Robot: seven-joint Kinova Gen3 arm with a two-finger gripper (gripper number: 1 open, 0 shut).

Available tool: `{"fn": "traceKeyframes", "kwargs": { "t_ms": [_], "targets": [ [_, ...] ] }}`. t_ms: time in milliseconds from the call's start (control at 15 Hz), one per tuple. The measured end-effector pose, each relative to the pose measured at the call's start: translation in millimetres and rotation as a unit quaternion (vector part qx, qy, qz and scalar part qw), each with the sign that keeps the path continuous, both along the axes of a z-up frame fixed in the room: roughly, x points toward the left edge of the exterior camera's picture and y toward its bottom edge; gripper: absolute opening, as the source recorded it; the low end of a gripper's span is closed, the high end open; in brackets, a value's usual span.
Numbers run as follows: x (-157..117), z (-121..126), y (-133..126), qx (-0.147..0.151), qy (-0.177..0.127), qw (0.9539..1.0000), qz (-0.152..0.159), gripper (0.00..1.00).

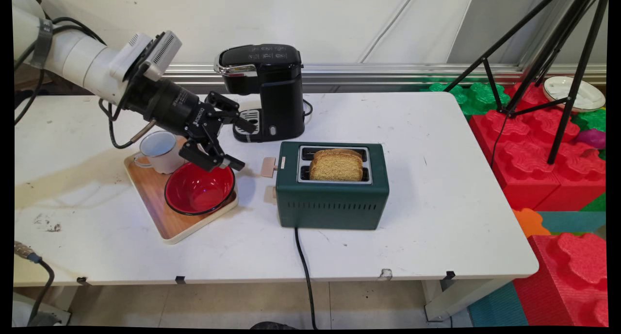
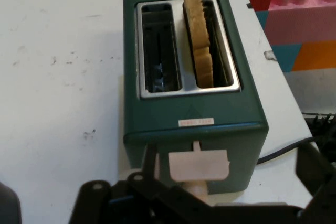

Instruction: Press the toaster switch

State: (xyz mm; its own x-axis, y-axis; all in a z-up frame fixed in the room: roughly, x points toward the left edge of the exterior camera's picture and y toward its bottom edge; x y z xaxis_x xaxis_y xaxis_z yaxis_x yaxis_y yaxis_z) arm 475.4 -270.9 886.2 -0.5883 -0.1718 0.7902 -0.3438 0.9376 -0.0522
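**Gripper Positioned Left of Toaster, Holding Nothing**

The gripper point(image 1: 240, 142) hung above the table point(image 1: 436, 217), over the right edge of the red bowl point(image 1: 199, 188) and just left of the green toaster point(image 1: 332, 186). Its fingers were spread wide apart and held nothing. In the hand view the toaster's pale lever point(image 2: 198, 164) sat directly ahead of the linkage, near but not touched as far as could be seen.

One bread slice point(image 1: 336, 165) stood in the near slot, its top projecting above the slot. The far slot appeared empty.

The bowl and a white mug point(image 1: 159, 151) rested on a wooden tray point(image 1: 165, 217) at the left. A black coffee machine point(image 1: 264, 91) stood beyond the toaster, toward the wall.

No contact with the lever or the bread was visible; the lever sat in its raised position.
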Motion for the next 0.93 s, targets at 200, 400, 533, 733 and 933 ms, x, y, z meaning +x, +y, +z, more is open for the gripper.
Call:
{"fn": "traceKeyframes", "kwargs": {
  "t_ms": [200,400,533,733,933],
  "targets": [
    [1.8,-2.7,-0.7,0.001,0.0,1.0,0.002,0.0],
    [2.2,-6.5,-1.8,0.002,-0.001,1.0,0.003,0.0],
    [0.3,-9.5,-3.6,0.004,0.001,1.0,0.004,0.0],
    [-4.2,-15.1,-6.3,0.008,0.003,0.9999,0.007,0.0],
    [-8.7,-20.5,-9.3,0.01,0.004,0.9999,0.01,0.0]
  ]
}}
